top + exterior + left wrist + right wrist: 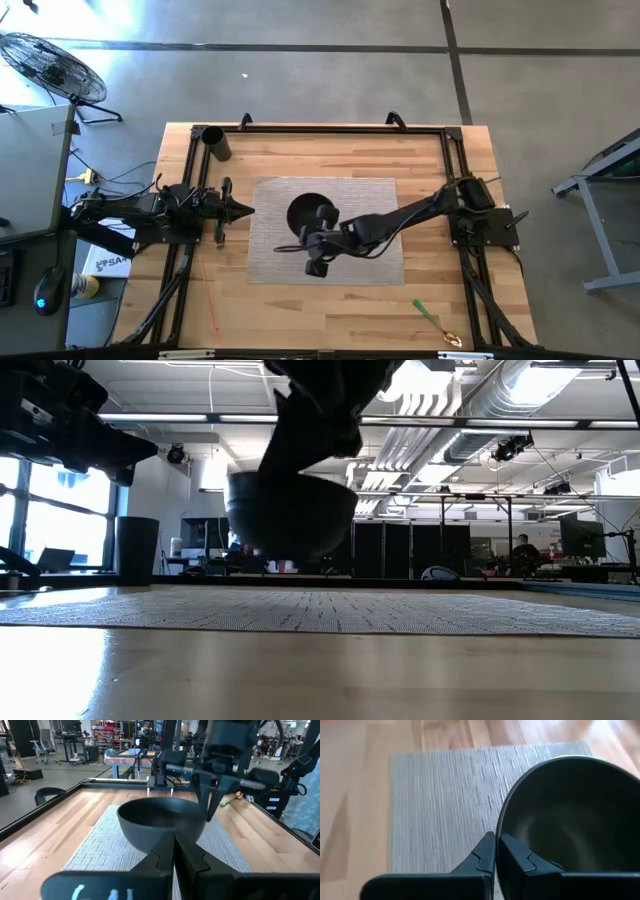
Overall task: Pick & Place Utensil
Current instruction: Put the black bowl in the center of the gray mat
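Observation:
A black bowl (pixel 303 212) is over the grey woven mat (pixel 370 195) at mid-table. In the low view the bowl (pixel 290 510) hangs clear above the mat. My right gripper (pixel 318 238) reaches in from the table's right and is shut on the bowl's rim. My left gripper (pixel 246 210) waits at the mat's left edge, shut on nothing and pointing at the bowl (pixel 160 820). The utensil, a green-handled spoon (pixel 435 322) with a gold bowl, lies flat on the wood near the table's near right corner, away from both grippers. My right gripper (pixel 496 836) pinches the bowl's rim (pixel 501 822) on the side toward the table's near edge, one finger inside the bowl and one outside. The fingers (pixel 210 795) come from above, pointing down. The bowl is lifted clear of the mat, roughly upright.
A black cup (pixel 215 140) stands at the table's far left corner. A black metal frame (pixel 320 128) runs along the table's edges. Bare wood lies open along the near side, between the mat and the spoon.

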Motion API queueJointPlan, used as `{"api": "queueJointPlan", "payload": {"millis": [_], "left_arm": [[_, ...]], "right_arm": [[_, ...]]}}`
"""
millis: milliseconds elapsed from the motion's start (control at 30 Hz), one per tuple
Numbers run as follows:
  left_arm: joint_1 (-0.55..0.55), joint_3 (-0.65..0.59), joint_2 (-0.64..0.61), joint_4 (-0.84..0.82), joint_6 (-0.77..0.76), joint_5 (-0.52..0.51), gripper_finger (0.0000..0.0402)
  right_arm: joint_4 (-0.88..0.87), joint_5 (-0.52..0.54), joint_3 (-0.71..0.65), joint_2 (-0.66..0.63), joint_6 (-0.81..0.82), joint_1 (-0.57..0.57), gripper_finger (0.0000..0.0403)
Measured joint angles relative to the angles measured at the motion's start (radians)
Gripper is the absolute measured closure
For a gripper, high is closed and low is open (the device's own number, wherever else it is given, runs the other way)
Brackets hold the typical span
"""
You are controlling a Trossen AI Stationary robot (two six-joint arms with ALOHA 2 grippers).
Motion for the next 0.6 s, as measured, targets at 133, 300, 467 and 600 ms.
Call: {"api": "queueJointPlan", "payload": {"millis": [133, 300, 467, 600], "left_arm": [[0.000, 0.000, 0.000, 0.000, 0.000, 0.000, 0.0401], [0.000, 0.000, 0.000, 0.000, 0.000, 0.000, 0.0401], [0.000, 0.000, 0.000, 0.000, 0.000, 0.000, 0.0401], [0.000, 0.000, 0.000, 0.000, 0.000, 0.000, 0.0401]], "right_arm": [[-0.035, -0.046, 0.000, 0.013, 0.007, -0.019, 0.0393], [-0.089, -0.021, 0.000, 0.014, 0.053, -0.021, 0.0395], [-0.122, 0.024, 0.000, 0.014, 0.136, -0.006, 0.0392], [-0.168, 0.071, 0.000, 0.014, 0.199, 0.015, 0.0392]]}}
